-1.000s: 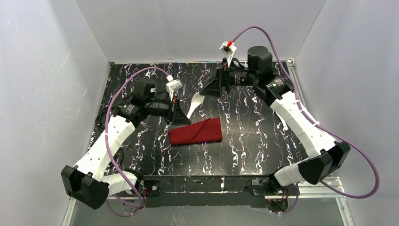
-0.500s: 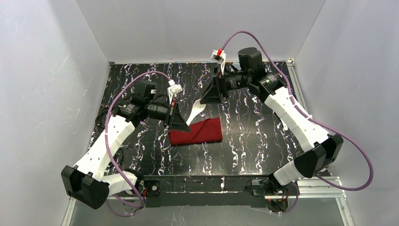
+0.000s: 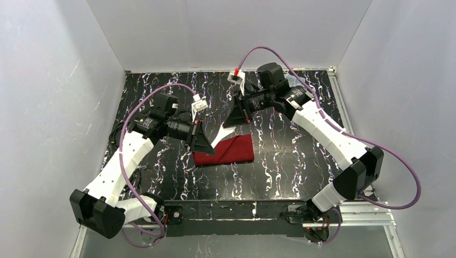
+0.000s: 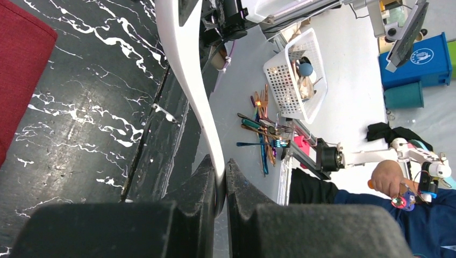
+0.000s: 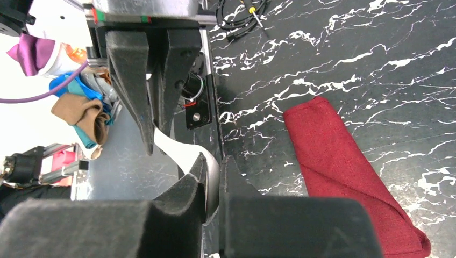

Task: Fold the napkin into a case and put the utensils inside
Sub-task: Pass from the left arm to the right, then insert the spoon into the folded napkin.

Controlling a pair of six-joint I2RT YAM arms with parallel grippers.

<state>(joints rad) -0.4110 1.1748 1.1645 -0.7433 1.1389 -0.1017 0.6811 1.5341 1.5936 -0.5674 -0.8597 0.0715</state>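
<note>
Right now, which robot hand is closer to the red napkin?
Left. The left gripper sits at the napkin's left corner; the right gripper hangs just beyond its far edge.

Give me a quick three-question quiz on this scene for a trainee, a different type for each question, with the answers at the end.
1. True or false: the red napkin is folded and lies on the table.
2. What does the left end effector hold? A. a white utensil; B. the napkin; C. nothing.
3. Short answer: what else is gripping that same utensil?

Key
1. True.
2. A.
3. The right end effector, pinching the other end.
</note>
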